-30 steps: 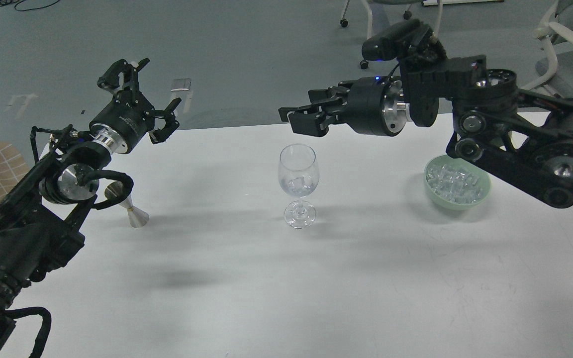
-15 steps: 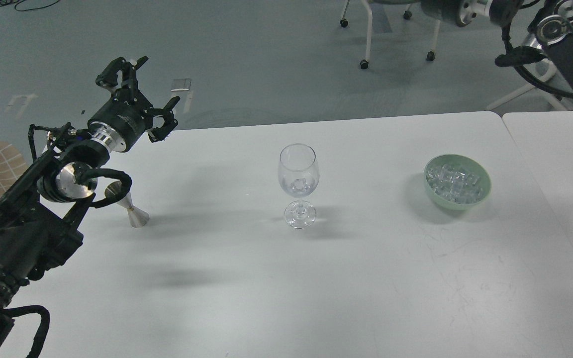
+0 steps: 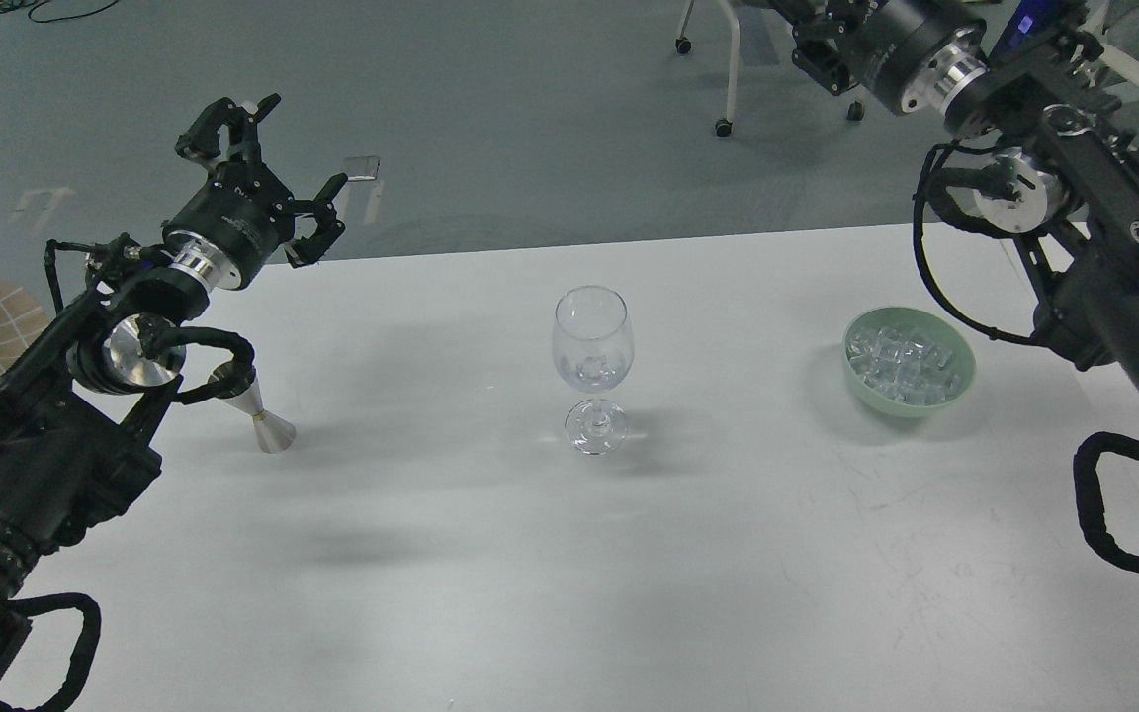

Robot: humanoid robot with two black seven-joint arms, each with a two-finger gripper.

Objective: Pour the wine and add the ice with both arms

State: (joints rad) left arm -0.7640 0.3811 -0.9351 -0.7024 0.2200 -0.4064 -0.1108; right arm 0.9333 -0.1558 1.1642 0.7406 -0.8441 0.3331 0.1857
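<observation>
A clear wine glass (image 3: 593, 341) stands upright mid-table, with a few clear glassy bits low in its bowl. No stream of wine shows. The ice (image 3: 904, 358) is heaped in a pale green bowl (image 3: 960, 391) at the right. My left gripper (image 3: 283, 148) is open and empty, held above the table's far left edge, well left of the glass. My right gripper (image 3: 820, 44) is high at the top of the view, beyond the table, far from the glass and bowl. Its fingers are partly cut off by the frame edge.
A small metal jigger (image 3: 258, 413) stands upright on the table at the left, just under my left arm's cable loop. The white table (image 3: 569, 554) ends at a seam on the right. Office chair legs (image 3: 728, 89) stand on the floor behind.
My right arm has left its place above the glass and swung up and right; its gripper now sits at the top edge. My left gripper drifted slightly up and left, still open.
</observation>
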